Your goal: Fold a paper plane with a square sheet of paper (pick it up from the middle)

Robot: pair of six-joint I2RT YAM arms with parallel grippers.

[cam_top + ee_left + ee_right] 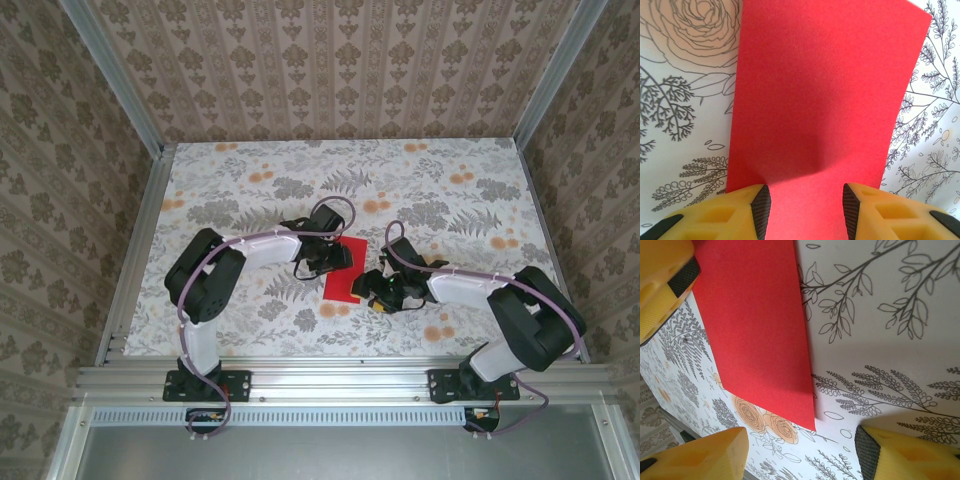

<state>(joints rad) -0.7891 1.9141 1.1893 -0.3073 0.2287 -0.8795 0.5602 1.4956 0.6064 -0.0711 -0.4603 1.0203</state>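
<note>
Judging by shape, the square sheet of paper (343, 270) now reads as a narrow rectangle, lying flat on the table (200, 190) between the two arms. That looks like the first half-fold is in, though I can't make out a doubled edge. No nose corners are turned down and there are no wings, nothing dart-like. Most of the paper plane is not yet done, so I'd call this an early stage.

Left arm: it comes in from the left with the elbow bent and the wrist over the sheet's upper-left part. The left pincer (806, 212) is spread, its fingers over the sheet around the middle of its length, with red paper showing across the gap between the pads. A shallow hump with a shadow sits just ahead of them (the paper is slightly buckled there). It is not pinching anything, as far as I can see.

Right arm: the forearm is low and aimed left at the sheet's lower-right corner. The right pincer (800, 452) is spread wide with nothing between the fingers. It sits low over bare patterned table just beside that corner, clear of the paper (whether the tips touch the table I can't tell).
</note>
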